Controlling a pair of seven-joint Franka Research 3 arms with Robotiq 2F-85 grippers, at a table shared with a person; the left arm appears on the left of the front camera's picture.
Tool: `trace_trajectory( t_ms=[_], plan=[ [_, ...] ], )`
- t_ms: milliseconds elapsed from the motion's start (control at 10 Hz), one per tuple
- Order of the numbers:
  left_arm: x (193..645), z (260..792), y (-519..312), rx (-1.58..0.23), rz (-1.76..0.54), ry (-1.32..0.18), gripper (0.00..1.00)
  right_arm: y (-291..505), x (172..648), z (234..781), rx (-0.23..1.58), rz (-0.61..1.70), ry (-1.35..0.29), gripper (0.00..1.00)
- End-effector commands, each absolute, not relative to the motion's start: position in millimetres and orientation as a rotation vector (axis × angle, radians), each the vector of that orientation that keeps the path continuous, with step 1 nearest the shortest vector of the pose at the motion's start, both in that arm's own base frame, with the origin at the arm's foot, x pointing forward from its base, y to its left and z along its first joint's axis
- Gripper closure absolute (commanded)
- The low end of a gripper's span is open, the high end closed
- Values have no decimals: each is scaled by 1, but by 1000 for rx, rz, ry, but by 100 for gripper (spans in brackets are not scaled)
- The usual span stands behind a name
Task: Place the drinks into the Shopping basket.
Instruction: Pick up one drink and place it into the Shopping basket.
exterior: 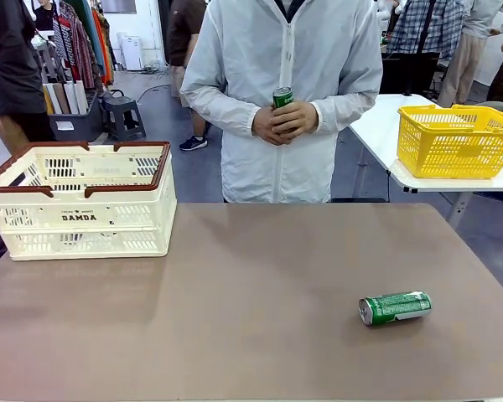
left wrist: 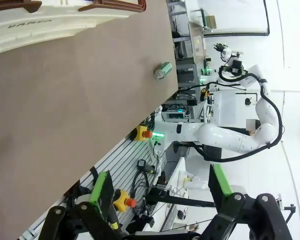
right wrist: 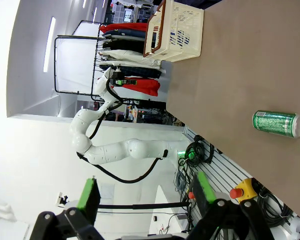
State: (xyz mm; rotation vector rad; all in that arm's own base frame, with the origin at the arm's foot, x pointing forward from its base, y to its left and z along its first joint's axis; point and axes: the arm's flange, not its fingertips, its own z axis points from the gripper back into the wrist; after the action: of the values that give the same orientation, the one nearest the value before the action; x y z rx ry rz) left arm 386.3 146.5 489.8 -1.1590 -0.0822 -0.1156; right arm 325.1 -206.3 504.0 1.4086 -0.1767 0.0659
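Mostly, the brown counter (exterior: pixel 235 285) lies open between the Shopping basket (exterior: pixel 84 219) at its far left corner and a green can (exterior: pixel 395 307) lying on its side toward the near right, clear of the edges. That can has silver ends and print too small to read, while a second can (exterior: pixel 282 97) stands half-hidden in the person's clasped hands (exterior: pixel 283 121). The left hand (left wrist: pixel 160 187) and right hand (right wrist: pixel 146 192) hang spread and empty.

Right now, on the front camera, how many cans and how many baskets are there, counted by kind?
Green cans: 2 (lying can, held can)
Baskets: 2 (cream basket, yellow basket)
Total: 4
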Motion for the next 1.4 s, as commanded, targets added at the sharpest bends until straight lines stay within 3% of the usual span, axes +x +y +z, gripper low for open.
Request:
trace_trajectory(
  t_ms=[0,200,500,1000,1200,1300],
  plan=[
    [384,490,149,-1150,-116,-73,0,-207,324,509,1408,63,-160,0],
    [384,490,149,-1150,-116,-73,0,-206,325,504,1409,66,-177,0],
    [384,490,149,-1150,-116,-73,0,-84,347,526,755,173,92,0],
    [384,490,149,-1150,-116,-73,0,40,367,447,-7,260,221,0],
    [384,490,149,-1150,-116,-73,0,55,356,413,-16,201,172,0],
    [384,490,149,-1150,-116,-73,0,50,353,414,100,169,97,0]
  ],
)
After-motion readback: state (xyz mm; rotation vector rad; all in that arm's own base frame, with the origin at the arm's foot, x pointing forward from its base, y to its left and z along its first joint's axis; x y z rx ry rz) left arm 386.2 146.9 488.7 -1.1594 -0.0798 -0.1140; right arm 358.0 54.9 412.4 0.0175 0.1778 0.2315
